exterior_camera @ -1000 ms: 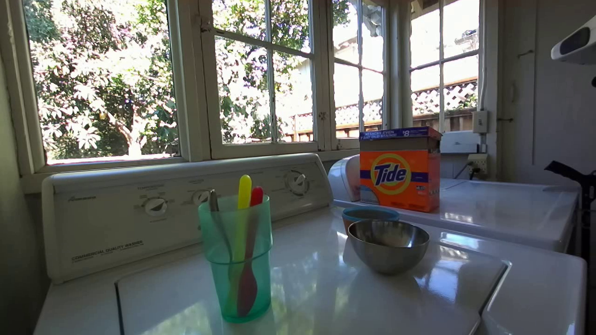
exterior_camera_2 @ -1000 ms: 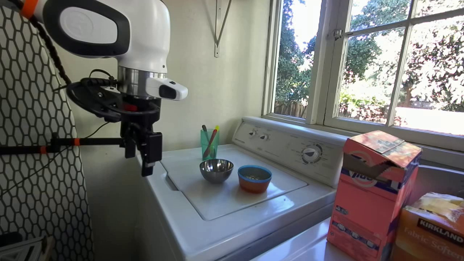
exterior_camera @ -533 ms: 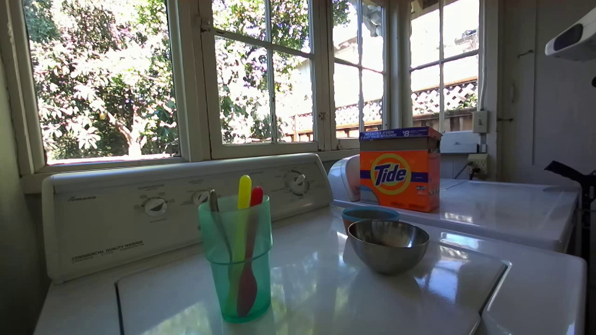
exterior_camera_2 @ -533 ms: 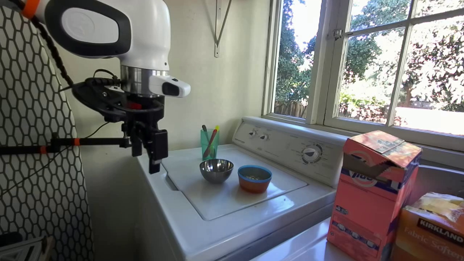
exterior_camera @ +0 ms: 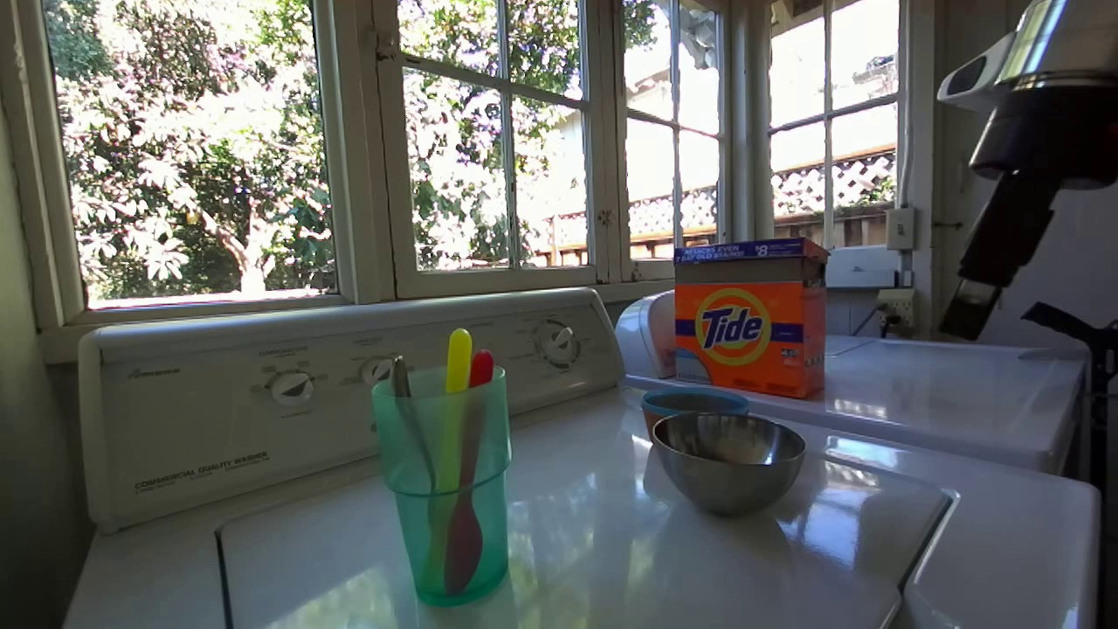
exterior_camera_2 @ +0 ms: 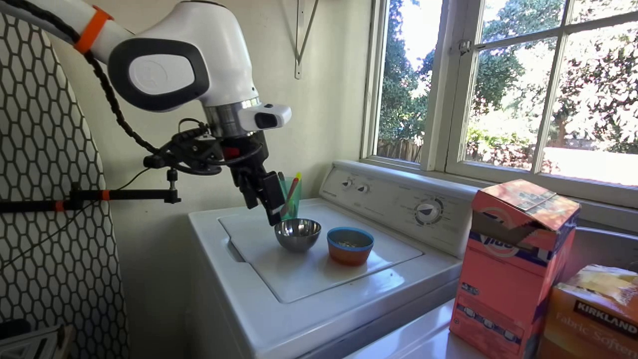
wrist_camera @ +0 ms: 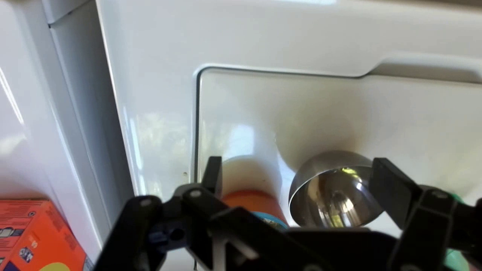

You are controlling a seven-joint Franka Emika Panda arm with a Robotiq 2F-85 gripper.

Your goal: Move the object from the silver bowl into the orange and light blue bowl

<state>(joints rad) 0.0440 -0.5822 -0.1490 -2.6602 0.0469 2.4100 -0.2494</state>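
In an exterior view, see a translucent teal cup (exterior_camera: 495,524) upright on the washer (exterior_camera: 1004,524). Inside it, make out a yellow handle (exterior_camera: 458,358), a red spoon (exterior_camera: 480,369) and a dark handle (exterior_camera: 401,380). Further off, on the neighbouring white machine (exterior_camera: 943,384), find an orange Tide box (exterior_camera: 749,328); next to that, in an exterior view, a Kirkland box (exterior_camera_2: 593,314) of fabric softener. Note the control panel (exterior_camera_2: 394,202) rising along the back, under the windows (exterior_camera: 454,175). In an exterior view, lose part of the cup behind the tilted gripper (exterior_camera_2: 262,212).

On the washer lid (exterior_camera_2: 299,279), find the silver bowl (exterior_camera_2: 297,243) upright, and just beside it, across a gap, the orange and light blue bowl (exterior_camera_2: 349,255), orange outside with a light blue rim. Inside the latter, spot small pale bits (exterior_camera_2: 347,244). Inside the silver bowl, in the wrist view, see bright, streaky reflections; cannot make out the object there, so cannot tell its place for certain.

See the fingers (wrist_camera: 391,188) wide apart in the wrist view, with the silver bowl lower down between them, partly covered by a fingertip, and much of the orange and light blue bowl hidden behind the gripper. In an exterior view, see the gripper well apart from both bowls.
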